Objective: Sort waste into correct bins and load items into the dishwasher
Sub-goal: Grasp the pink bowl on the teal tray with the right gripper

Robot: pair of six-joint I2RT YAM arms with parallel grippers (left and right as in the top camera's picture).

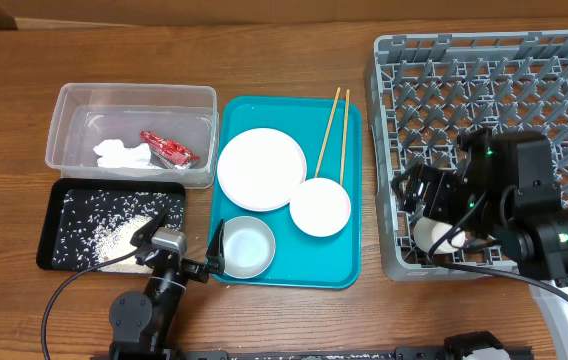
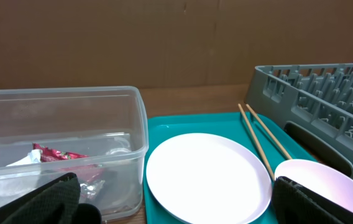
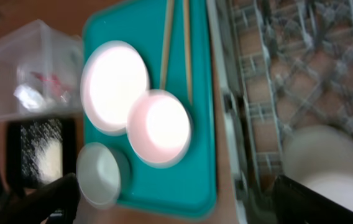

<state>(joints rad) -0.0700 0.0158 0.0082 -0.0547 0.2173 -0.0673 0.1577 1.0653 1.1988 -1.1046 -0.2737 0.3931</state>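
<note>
The white plate, a white bowl, a greyish bowl and the chopsticks lie on the teal tray. The red wrapper and white paper scrap are inside the clear tub. Rice lies in the black tray. A small white cup sits in the grey rack's front-left corner. My right gripper hovers there, open, with the cup beside its right finger. My left gripper is open and empty, between the black tray and the greyish bowl.
The teal tray lies between the tub and the rack. The tub stands directly behind the black tray. In the left wrist view the plate lies ahead, the tub to its left and the rack at the right.
</note>
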